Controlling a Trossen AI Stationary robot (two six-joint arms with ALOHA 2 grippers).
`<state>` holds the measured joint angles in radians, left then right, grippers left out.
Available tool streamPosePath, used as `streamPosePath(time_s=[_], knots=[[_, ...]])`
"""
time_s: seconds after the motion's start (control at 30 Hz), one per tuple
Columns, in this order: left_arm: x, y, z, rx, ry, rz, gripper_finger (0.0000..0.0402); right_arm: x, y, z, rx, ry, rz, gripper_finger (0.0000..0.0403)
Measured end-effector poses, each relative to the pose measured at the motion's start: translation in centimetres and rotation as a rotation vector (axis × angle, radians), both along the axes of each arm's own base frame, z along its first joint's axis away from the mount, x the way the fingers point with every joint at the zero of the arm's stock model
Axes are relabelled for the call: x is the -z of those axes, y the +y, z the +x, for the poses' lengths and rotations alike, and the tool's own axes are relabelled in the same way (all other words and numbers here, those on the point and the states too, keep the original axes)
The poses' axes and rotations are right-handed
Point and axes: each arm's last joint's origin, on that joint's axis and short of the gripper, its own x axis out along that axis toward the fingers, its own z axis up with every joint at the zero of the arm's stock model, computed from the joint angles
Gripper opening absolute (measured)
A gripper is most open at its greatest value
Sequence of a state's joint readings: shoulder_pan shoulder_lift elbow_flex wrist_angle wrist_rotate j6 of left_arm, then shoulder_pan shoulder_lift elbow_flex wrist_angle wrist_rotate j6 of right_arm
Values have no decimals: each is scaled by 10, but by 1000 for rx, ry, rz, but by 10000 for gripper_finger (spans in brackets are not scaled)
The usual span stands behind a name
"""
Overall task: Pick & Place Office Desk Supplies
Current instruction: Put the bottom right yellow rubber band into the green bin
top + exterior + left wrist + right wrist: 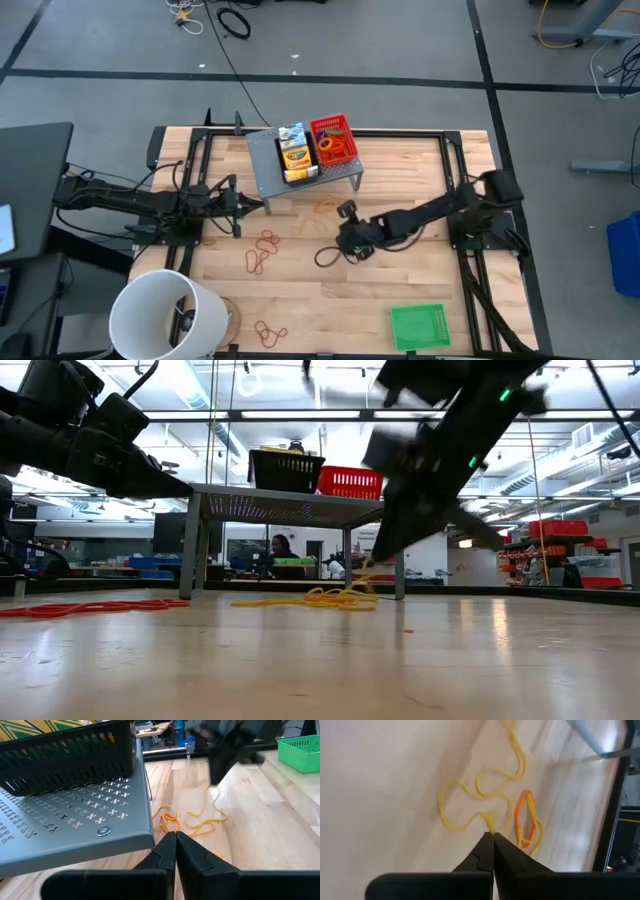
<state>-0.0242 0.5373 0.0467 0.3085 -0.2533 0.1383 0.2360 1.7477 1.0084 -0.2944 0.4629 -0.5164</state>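
Thin yellow and orange rubber bands lie tangled on the wood in front of the grey riser. My right gripper is shut on the yellow one; it also shows in the high view and the left wrist view. My left gripper is shut and empty, level beside the riser's left front corner. On the riser stand a black tray with the crayon box and a red tray. My right gripper pinches the yellow rubber band at a bend of its loop between its two fingertips, coming from above and slanting down. One strand rises off the table to the tips; the rest of the band lies slack on the wood.
Red rubber bands lie left of centre and at the near edge. A dark loop of the right arm's own cable hangs from it. A green tray sits at the near right, a big white bucket at the near left.
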Motion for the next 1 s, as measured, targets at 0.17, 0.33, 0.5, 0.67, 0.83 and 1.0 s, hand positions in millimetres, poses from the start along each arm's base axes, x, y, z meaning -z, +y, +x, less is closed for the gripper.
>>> streamPosePath(time_s=[0.17, 0.33, 0.5, 0.67, 0.83, 1.0], knots=[[0, 0, 0, -1, -2, -6, 14, -38, 30, -27, 30, -37, 112, 1], [0, 0, 0, -3, -7, -18, 14, -82, 62, -51, 54, -54, 202, 1], [-1, 0, 0, -3, -12, -18, 14, -124, 86, -72, 133, 2, 274, 0], [-1, 0, 0, -2, -11, -11, 14, -159, 104, -90, 193, 36, 390, 0], [-1, 0, 0, 0, -8, 1, 14, -185, 113, -107, 313, 105, 555, 0], [-1, 0, 0, 1, -7, 2, 14, -188, 126, -119, 424, 199, 701, 0]])
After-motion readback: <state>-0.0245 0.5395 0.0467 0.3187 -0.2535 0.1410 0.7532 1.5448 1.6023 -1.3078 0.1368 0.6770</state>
